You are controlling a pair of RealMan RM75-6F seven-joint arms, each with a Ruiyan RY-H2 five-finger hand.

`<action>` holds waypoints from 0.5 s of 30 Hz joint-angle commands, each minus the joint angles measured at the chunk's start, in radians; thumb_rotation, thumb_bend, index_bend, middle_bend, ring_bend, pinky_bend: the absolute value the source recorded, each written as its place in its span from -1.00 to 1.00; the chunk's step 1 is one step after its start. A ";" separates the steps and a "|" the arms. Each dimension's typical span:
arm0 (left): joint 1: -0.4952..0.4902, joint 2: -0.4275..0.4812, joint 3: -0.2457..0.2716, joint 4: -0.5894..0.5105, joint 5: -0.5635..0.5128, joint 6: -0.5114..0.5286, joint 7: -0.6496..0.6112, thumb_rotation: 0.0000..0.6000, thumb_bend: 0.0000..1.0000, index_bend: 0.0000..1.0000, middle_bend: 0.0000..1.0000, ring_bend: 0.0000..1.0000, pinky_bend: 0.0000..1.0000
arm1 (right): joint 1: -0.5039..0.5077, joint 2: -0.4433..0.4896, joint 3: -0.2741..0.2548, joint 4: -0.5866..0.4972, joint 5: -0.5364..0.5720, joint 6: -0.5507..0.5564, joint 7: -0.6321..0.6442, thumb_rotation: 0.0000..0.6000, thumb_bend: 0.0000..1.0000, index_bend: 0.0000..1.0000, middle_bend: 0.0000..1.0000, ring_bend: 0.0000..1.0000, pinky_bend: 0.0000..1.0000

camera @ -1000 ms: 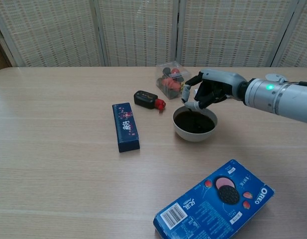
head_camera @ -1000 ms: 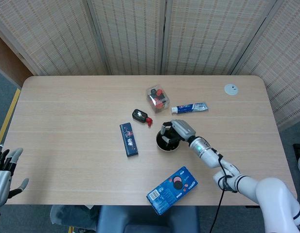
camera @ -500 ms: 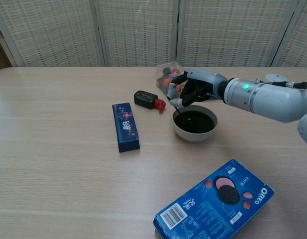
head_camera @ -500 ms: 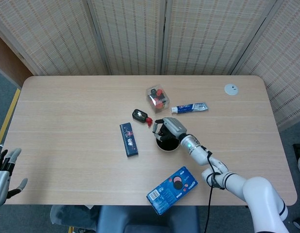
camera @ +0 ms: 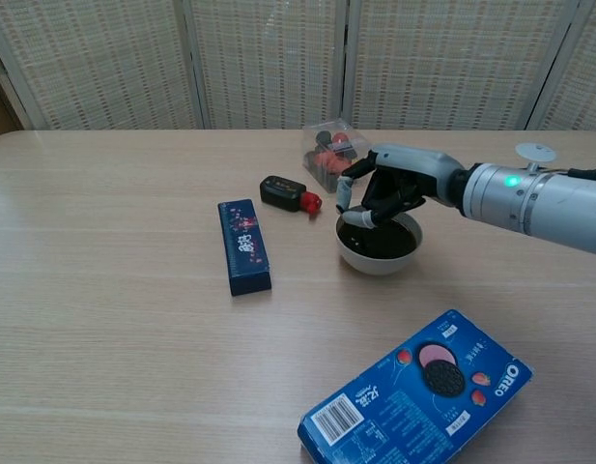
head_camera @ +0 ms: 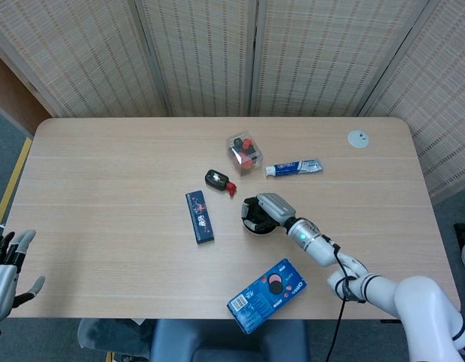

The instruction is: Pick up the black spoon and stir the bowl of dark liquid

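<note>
Two robot hands show: the right robot hand (camera: 386,189) sits at the centre of the chest view, just over the bowl (camera: 378,257) of dark liquid, fingers curled together around what seems to be the black spoon (camera: 356,218), its thin dark end dipping toward the liquid, though the grip is partly hidden. Left of the bowl on the bench (camera: 124,329) lie a small black-and-red item (camera: 283,193) and a dark blue box (camera: 244,245), with a clear container (camera: 326,155) just behind and an Oreo box (camera: 418,390) at lower right. At the lower left edge of the head view, the left robot hand (head_camera: 4,270) hangs off the bench with fingers spread apart, holding nothing.
</note>
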 commanded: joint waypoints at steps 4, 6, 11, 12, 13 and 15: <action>0.000 -0.001 0.000 0.000 -0.002 0.000 0.001 1.00 -0.48 -1.00 -1.00 -1.00 -1.00 | -0.006 0.004 0.005 0.029 0.026 -0.025 -0.012 1.00 -0.01 0.40 1.00 1.00 1.00; 0.000 -0.001 0.000 0.001 -0.002 -0.001 0.001 1.00 -0.48 -1.00 -1.00 -1.00 -1.00 | -0.004 -0.003 0.013 0.046 0.036 -0.035 -0.013 1.00 0.00 0.40 1.00 1.00 1.00; 0.002 0.000 0.000 0.003 -0.006 -0.001 0.001 1.00 -0.48 -1.00 -1.00 -1.00 -1.00 | 0.015 -0.039 0.044 0.114 0.067 -0.068 -0.006 1.00 0.00 0.40 1.00 1.00 1.00; 0.002 0.000 0.000 0.004 -0.007 -0.001 0.001 1.00 -0.48 -1.00 -1.00 -1.00 -1.00 | 0.020 -0.046 0.050 0.125 0.071 -0.073 -0.003 1.00 0.00 0.40 1.00 1.00 1.00; 0.002 0.000 0.000 0.004 -0.007 -0.001 0.000 1.00 -0.48 -1.00 -1.00 -1.00 -1.00 | 0.025 -0.053 0.055 0.136 0.074 -0.078 -0.001 1.00 0.00 0.40 1.00 1.00 1.00; 0.002 0.000 0.000 0.004 -0.008 -0.002 0.000 1.00 -0.48 -1.00 -1.00 -1.00 -1.00 | 0.038 -0.071 0.063 0.159 0.077 -0.090 -0.001 1.00 0.00 0.40 1.00 1.00 1.00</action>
